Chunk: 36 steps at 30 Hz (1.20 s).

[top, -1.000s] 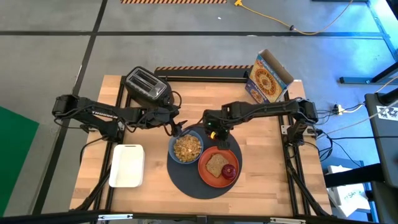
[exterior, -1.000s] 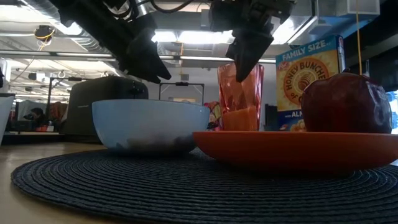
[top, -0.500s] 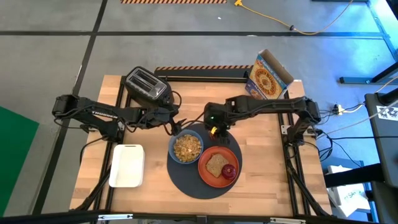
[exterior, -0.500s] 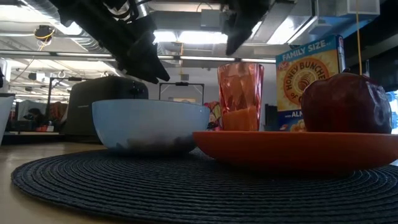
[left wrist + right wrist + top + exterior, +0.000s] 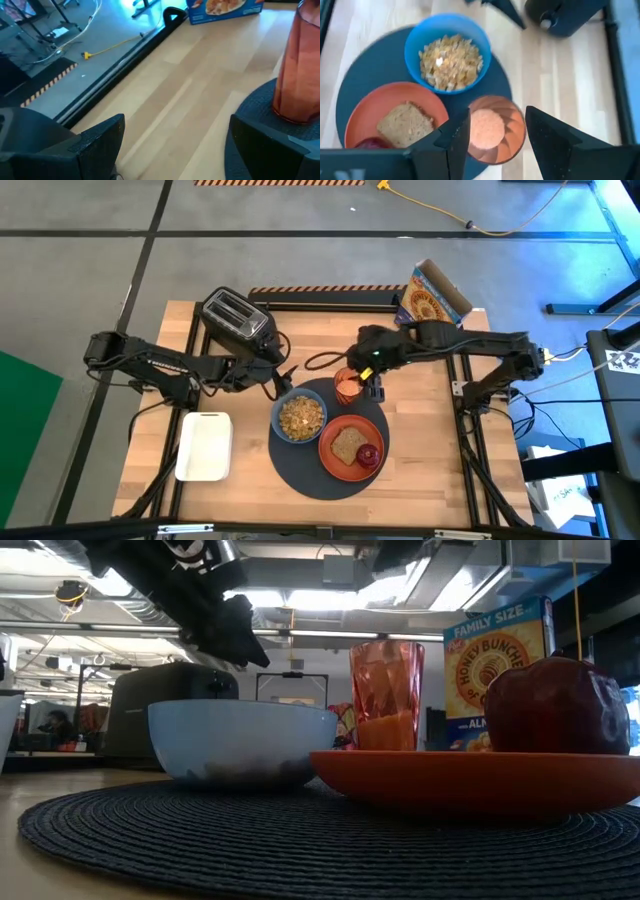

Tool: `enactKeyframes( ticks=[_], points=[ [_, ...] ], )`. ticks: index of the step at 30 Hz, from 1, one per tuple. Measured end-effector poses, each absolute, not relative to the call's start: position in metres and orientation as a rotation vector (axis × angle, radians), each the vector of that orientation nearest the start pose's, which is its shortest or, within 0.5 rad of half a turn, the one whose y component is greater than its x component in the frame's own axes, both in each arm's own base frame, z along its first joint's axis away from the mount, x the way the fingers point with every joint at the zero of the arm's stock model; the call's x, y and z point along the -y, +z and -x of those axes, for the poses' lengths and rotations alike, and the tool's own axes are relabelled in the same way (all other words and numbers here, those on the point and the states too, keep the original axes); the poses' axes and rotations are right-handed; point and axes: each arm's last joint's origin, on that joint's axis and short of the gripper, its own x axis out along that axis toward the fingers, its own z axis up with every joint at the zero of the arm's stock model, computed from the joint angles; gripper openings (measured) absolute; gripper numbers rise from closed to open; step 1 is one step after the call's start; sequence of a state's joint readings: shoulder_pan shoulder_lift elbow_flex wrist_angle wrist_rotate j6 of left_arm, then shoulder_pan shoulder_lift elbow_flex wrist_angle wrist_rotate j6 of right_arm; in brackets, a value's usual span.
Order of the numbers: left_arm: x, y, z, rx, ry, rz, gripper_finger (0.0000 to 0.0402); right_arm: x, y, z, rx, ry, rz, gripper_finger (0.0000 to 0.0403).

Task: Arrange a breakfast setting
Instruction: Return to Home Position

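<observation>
The right pincer (image 5: 497, 111) hangs above the cup, its fingers (image 5: 552, 140) partly open and holding nothing. Its wrist view looks straight down on the cup between them. The left pincer (image 5: 176, 120) hovers over the wood between the toaster and the bowl, near the mat's edge. It is wide open, and empty.

The wooden tabletop (image 5: 430, 450) carries everything. The round dark-grey mat (image 5: 300, 468) lies in its middle, toward the near edge. A white rectangular tray (image 5: 205, 445) lies well apart from the mat on the left arm's side. The black toaster (image 5: 238, 318) stands at the far left corner and the cereal box (image 5: 432, 302) at the far right one.

On the mat, the orange plate (image 5: 335, 460) sits on the right arm's side, just beside the blue bowl (image 5: 300, 418), which holds cereal flakes. The see-through orange cup (image 5: 347, 386) stands upright on the mat's far rim, close to both bowl and plate. The brown toast slice (image 5: 347, 444) lies flat in the middle of the plate. The small dark-red fruit (image 5: 369, 455) rests at the toast's side, also on the plate.
</observation>
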State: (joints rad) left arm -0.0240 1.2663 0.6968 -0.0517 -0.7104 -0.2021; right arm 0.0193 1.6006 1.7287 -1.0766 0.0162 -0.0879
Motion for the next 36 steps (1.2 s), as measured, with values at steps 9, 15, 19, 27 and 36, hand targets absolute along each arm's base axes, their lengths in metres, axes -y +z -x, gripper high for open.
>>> enactKeyframes(
  ticks=[9,15,19,27,36],
  points=[
    [-0.008,0.221,-0.254,-0.520,0.686,-0.026,0.0357,-0.005,0.364,-0.291,-0.762,0.027,0.132,0.0182],
    [-0.005,0.223,-0.257,-0.482,0.629,0.035,0.0357,-0.003,0.339,-0.263,-0.601,-0.005,0.130,0.0182],
    [0.003,0.231,-0.262,-0.382,0.581,0.004,0.0357,-0.003,0.327,-0.238,-0.455,-0.017,0.126,0.0182],
    [0.024,0.245,-0.266,-0.082,0.263,-0.064,0.0357,-0.003,0.284,-0.203,-0.150,0.001,0.120,0.0182],
    [0.025,0.259,-0.257,-0.022,0.159,-0.084,0.0350,-0.002,0.263,-0.191,-0.067,-0.032,0.117,0.0182]
  ],
)
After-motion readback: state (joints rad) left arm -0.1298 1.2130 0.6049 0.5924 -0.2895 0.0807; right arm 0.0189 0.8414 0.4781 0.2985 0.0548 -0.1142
